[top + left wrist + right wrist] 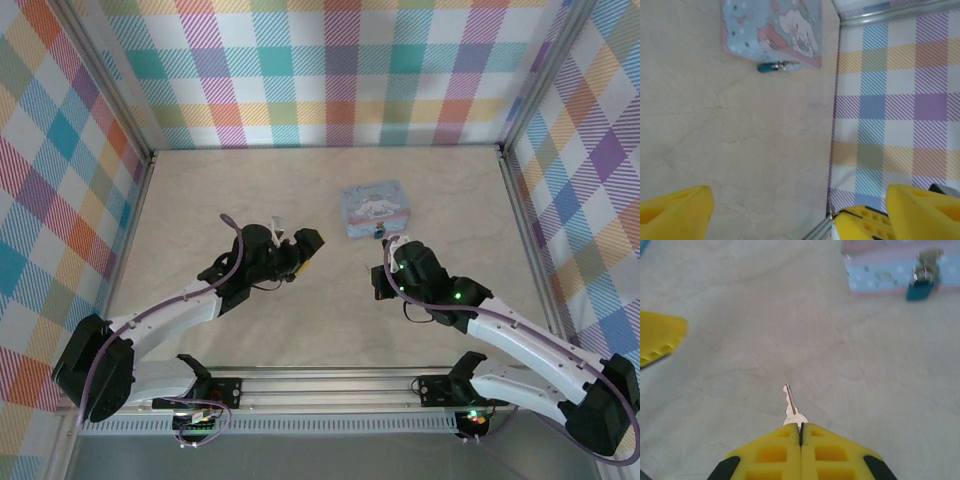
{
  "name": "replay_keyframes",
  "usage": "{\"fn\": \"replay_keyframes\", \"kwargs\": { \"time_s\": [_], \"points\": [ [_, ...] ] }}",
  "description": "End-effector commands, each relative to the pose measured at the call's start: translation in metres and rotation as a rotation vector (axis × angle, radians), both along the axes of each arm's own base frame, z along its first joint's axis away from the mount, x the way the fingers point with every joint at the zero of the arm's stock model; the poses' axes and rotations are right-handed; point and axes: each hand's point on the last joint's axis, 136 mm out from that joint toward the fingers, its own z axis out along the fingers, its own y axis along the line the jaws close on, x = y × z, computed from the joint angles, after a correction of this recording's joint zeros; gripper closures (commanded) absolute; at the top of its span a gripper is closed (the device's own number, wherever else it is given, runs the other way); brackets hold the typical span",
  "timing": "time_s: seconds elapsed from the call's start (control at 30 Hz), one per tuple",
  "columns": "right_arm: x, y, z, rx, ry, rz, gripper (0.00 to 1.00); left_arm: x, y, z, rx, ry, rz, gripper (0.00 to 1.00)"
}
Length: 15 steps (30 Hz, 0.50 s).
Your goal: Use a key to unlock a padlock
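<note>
- At the left, the left gripper (303,248) hangs over the pale marbled table (230,190), a little left of the middle.
- In its own wrist view we see its yellow fingers (675,212) standing wide apart, with table, plaid wall and the right gripper's yellow fingers showing between them.
- Right of centre and farther back sits a pale blue tin box (375,208) with a cartoon print and a pink edge, flat on the table.
- The padlock (378,235) hangs at the near side of the box. It is a tiny blue body whose metal shackle runs through the box's clasp, and the shackle looks closed.
- The left wrist view shows the same padlock (771,66) lying along the box's edge (770,27), with the plaid wall (890,100) to one side.
- Just near and right of the padlock, and apart from it, we find the right gripper (385,280).
- In its wrist view the right gripper (801,427) has its fingers pressed together on the key (792,410). It pinches the key by the head, and the toothed blade sticks out forward over the table.
- From there the padlock (920,287) and box (890,267) lie ahead to the right, well apart from the key's tip.
- One yellow finger of the left gripper (660,337) shows at the left edge.
</note>
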Motion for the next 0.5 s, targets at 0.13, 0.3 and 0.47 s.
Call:
{"fn": "replay_keyframes", "kwargs": {
  "time_s": [0.13, 0.3, 0.47],
  "points": [
    [0.006, 0.032, 0.043, 0.116, -0.165, 0.141, 1.0, -0.009, -0.04, 0.035, -0.124, -0.022, -0.087, 0.24],
    [0.005, 0.04, 0.039, 0.15, -0.133, 0.156, 1.0, -0.012, -0.063, 0.037, -0.121, -0.034, -0.137, 0.36],
    [0.002, 0.041, 0.038, 0.174, -0.123, 0.158, 1.0, -0.014, -0.078, 0.033, -0.136, -0.027, -0.163, 0.48]
  ]
}}
